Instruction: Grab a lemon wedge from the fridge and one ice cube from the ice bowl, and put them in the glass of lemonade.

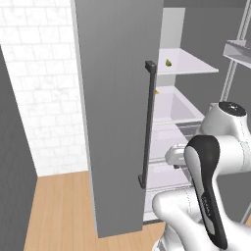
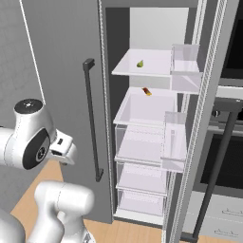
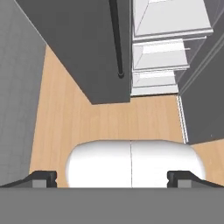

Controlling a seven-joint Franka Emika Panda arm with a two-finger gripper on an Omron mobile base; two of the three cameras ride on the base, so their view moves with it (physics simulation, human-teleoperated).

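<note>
The fridge [image 1: 117, 108] stands open in front of me, its grey left door [image 2: 61, 71] shut, with a long dark bar handle [image 1: 147, 125]. On the top white shelf [image 2: 156, 61] lies a small yellow-green piece, the lemon wedge [image 2: 140, 63], also seen as the lemon wedge [image 1: 168, 62] from the left. My gripper [image 3: 113, 178] is open and holds nothing. It points down at the wooden floor, low in front of the left door and well below the wedge. The ice bowl and the glass of lemonade are out of view.
A small red and yellow item [image 2: 147, 91] lies on the second shelf. Clear drawers [image 2: 142, 178] fill the lower fridge. The right door [image 2: 204, 123] with clear bins [image 2: 173, 142] stands open beside the black wall oven [image 2: 230, 156]. A white tiled wall [image 1: 44, 88] is at left.
</note>
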